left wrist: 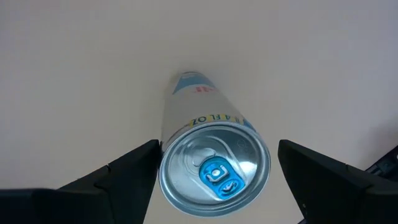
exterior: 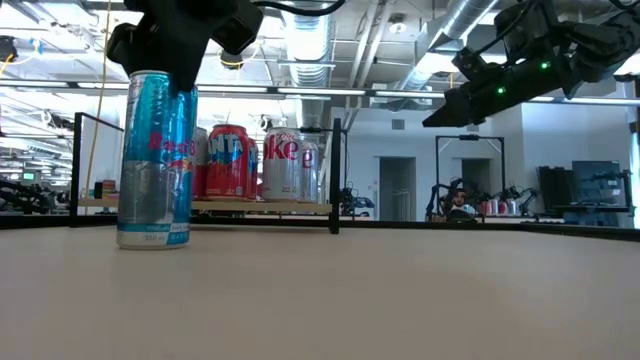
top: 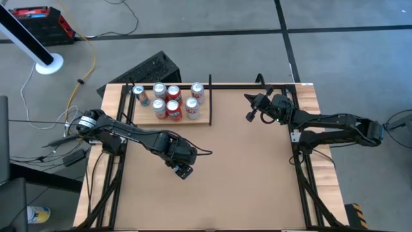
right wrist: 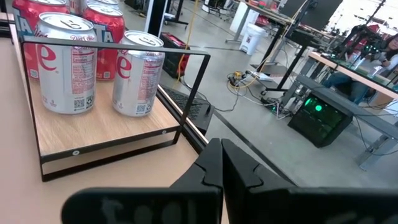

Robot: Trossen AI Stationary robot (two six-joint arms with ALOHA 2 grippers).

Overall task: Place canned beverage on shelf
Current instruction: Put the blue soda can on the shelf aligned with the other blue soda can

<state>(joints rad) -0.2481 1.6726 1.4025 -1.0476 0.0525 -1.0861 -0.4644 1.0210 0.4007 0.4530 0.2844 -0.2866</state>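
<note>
blue and silver, the tall thin can (left wrist: 208, 158) stands up straight on the brown bench (top: 244, 174), its long side going up and down and its round shiny top with the blue tab facing up; the left gripper (left wrist: 214, 171) hangs right over it, jaws spread wide on both sides of the top, not pinching it; the can is near the middle of the bench, well apart from the shelf (top: 199, 121); the shelf is a flat pale wood board with thin black metal rods around it, at the far side of the bench; seven round cans (top: 174, 109) stand on it, red ones and silver ones; the right gripper (top: 251, 115) waits above the far right part of the bench, jaws pressed together.
</note>
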